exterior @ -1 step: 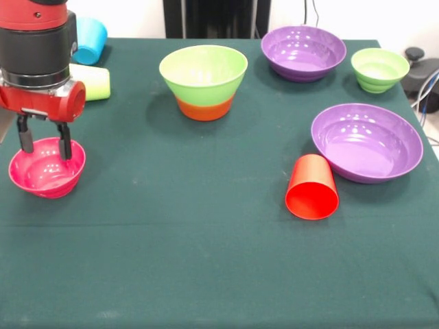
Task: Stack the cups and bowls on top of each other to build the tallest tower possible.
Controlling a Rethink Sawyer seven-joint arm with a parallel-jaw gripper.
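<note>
My gripper (45, 145) hangs at the left over the pink bowl (46, 171). It is open, its two dark fingertips (65, 147) spread apart and dipping to the bowl's far rim with nothing held. The tower (203, 82), a lime green bowl nested in an orange one, stands at the back centre. One purple bowl (303, 51) sits at the back, another purple bowl (367, 140) at the right, and a small green bowl (379, 68) at the back right. A red cup (312, 186) lies on its side. The sky blue cup (90, 40) and lime green cup (92, 81) lie tipped behind my arm.
A dark green cloth (178, 260) covers the table. A black device with cables (420, 68) sits just past the table's right edge. A dark stand (216, 17) rises behind the back edge.
</note>
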